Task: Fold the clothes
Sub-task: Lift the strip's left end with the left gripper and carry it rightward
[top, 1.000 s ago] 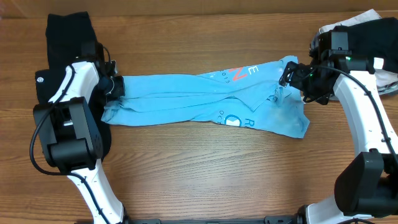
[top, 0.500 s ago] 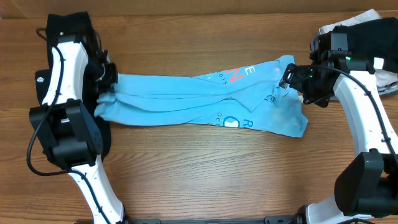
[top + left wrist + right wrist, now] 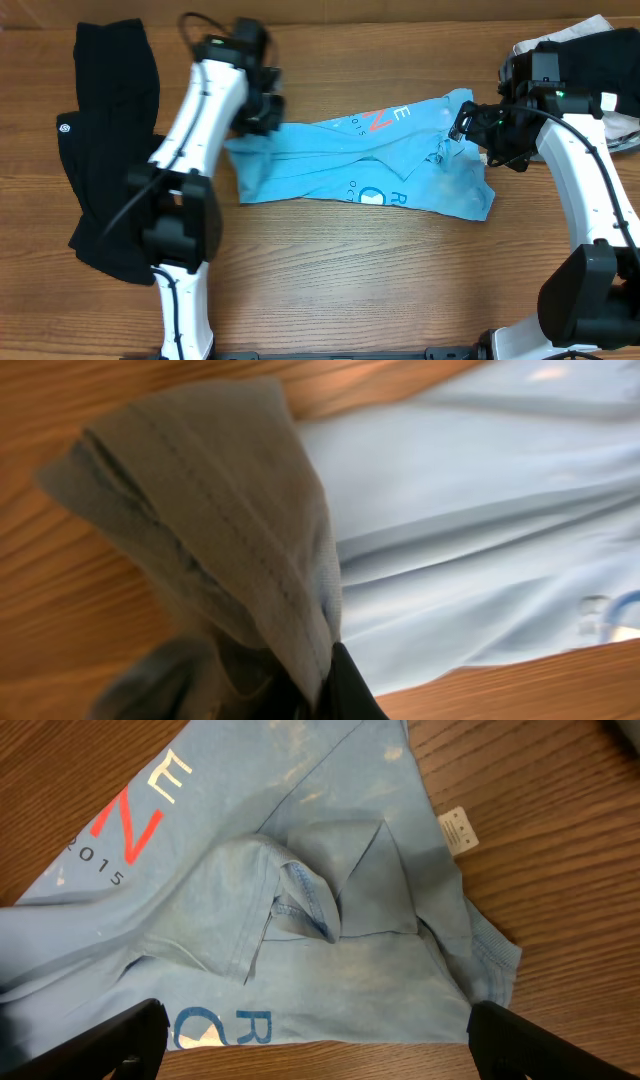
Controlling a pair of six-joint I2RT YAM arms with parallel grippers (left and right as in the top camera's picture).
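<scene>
The light blue T-shirt [image 3: 400,165] with red and white lettering lies crumpled across the middle of the table [image 3: 350,290]. My left gripper [image 3: 265,108] is shut on the shirt's left end, and in the left wrist view a hemmed fold of the shirt [image 3: 230,520] rises out of the pinched jaws [image 3: 325,680]. At the shirt's right end my right gripper [image 3: 462,125] hangs open above the collar [image 3: 300,905], its two fingers [image 3: 110,1040] wide apart, holding nothing. The long black garment [image 3: 110,160] with a white round logo [image 3: 66,127] lies flat at the far left.
A pile of dark and white clothes [image 3: 590,45] sits at the back right, behind the right arm. A small white label [image 3: 458,830] sticks out of the shirt near its right edge.
My left gripper has swung right and away from the black garment, dragging the shirt's left end toward the middle, so the shirt is shorter. The right arm has stayed put.
</scene>
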